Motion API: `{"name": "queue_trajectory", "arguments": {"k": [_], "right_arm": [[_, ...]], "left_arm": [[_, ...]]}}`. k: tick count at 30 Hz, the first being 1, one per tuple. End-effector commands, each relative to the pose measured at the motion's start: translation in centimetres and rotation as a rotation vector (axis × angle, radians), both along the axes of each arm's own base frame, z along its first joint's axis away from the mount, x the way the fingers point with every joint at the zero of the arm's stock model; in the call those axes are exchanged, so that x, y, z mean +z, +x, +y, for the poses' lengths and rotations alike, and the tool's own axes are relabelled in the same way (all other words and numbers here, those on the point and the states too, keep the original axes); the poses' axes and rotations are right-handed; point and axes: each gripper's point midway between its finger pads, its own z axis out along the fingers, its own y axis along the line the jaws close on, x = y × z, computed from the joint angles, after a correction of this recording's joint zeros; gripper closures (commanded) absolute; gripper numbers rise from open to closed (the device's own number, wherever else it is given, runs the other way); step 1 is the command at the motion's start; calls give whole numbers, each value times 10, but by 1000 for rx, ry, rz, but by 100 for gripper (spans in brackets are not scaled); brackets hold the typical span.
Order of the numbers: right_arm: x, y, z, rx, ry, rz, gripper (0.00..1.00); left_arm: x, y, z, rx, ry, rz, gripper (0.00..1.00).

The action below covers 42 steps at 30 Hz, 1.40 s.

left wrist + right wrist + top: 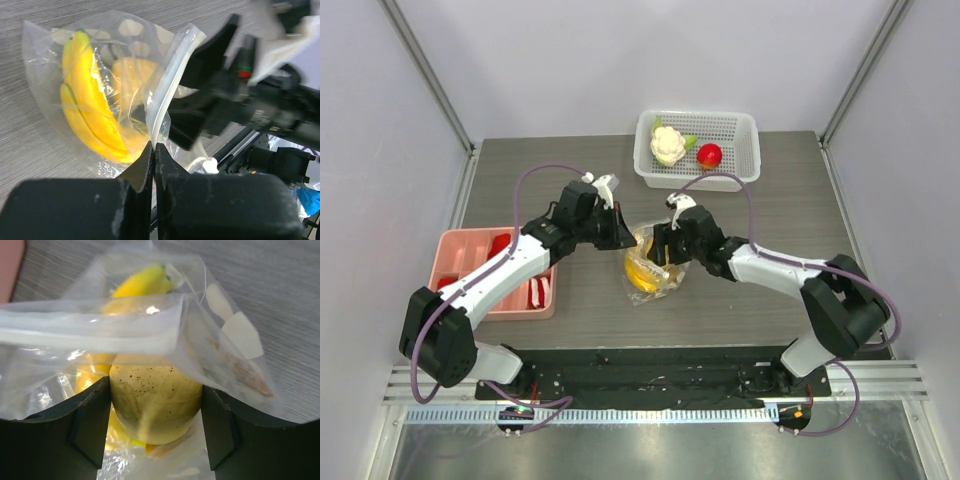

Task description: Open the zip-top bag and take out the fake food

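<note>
Lying mid-frame in the top view, zip-top bag point(653, 268) with banana bunch point(87, 100) inside. Rim pinched by left gripper point(153, 150), jaws fully closed. Right gripper point(156, 390) jaws wide, pressed against both sides of yellow-orange round fruit point(155, 412). Film between jaws and fruit: cannot tell.

There is one zip-top bag point(650, 268), one banana bunch point(87, 107), one yellow-orange fruit point(155, 402), one cauliflower point(667, 146), one red fruit point(709, 155), one white basket point(747, 150), one pink tray point(460, 236).

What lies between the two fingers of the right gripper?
A speckled yellow fruit, in the bag, fills the gap between the fingers. The right wrist view shows it.
</note>
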Motion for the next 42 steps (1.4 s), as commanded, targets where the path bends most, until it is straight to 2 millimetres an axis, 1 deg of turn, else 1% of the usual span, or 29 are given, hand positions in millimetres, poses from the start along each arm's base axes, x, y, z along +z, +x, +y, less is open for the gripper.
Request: {"name": "queue_trajectory", "arguments": {"k": [1,2,5,7,8,9,12,13,14,15,16,17,19,21,23,24,25,27,28,31,33,34,35,36,37,38,39,40,42], "right_arm": [[77,13,-4,-46,73,-164,59],[95,15,-12,-83,83,-211,60],[118,11,-20,-110,117,-256,60],[126,6,-22,-113,141,-267,60],[137,2,-23,-114,168,-281,60],[141,1,-24,-116,182,-287,60],[168,5,-33,-169,208,-343,60],[184,10,-33,-171,224,-373,60],[193,14,-34,-173,235,-385,60],[191,14,-33,-159,226,-358,60],[206,8,-19,-83,281,-348,60],[209,6,-14,-68,307,-328,60],[209,2,-6,-32,327,-283,60],[206,-4,-1,-18,347,-239,60],[193,-16,5,19,369,-166,60],[189,-20,7,28,383,-145,60],[171,-29,6,38,382,-106,60],[161,-43,10,80,405,-65,61],[145,-49,8,79,386,-37,61],[143,-63,7,95,405,0,61],[158,-72,9,122,435,-12,60],[172,-71,8,116,448,-40,60],[176,-68,1,84,424,-55,60],[184,-57,-9,14,393,-109,60],[207,-46,-15,-15,374,-179,59],[208,-41,-24,-56,330,-186,59],[213,-29,-31,-103,304,-208,58],[236,-23,-33,-112,319,-253,58],[249,-8,-40,-148,311,-285,57]], "left_arm": [[25,3,0,-8,-28,-67,100],[25,4,0,-6,-28,-68,100],[25,3,0,-9,-30,-65,100],[25,3,0,-10,-30,-67,100],[25,3,0,-9,-29,-67,100],[25,3,0,-8,-30,-66,100],[25,3,0,-7,-28,-66,100],[26,3,0,-6,-31,-67,100],[26,3,0,-7,-31,-69,100],[26,3,1,-5,-30,-70,100],[26,3,1,-4,-27,-71,100],[28,3,1,-3,-29,-76,100],[30,4,3,4,-24,-85,100],[39,3,6,13,-31,-114,100],[46,5,11,31,-31,-152,100],[58,3,14,39,-48,-191,100],[61,5,18,62,-42,-216,100],[79,2,26,86,-53,-275,100],[83,3,31,104,-47,-299,100],[94,2,36,117,-56,-336,100],[91,0,34,101,-51,-320,100],[90,2,31,91,-49,-305,100],[87,0,28,75,-49,-285,100],[84,0,28,71,-45,-267,100],[82,1,26,66,-48,-259,100],[81,0,25,64,-53,-250,100],[80,0,24,60,-55,-243,100],[79,0,24,58,-56,-237,100],[75,1,23,54,-49,-221,100]]}}
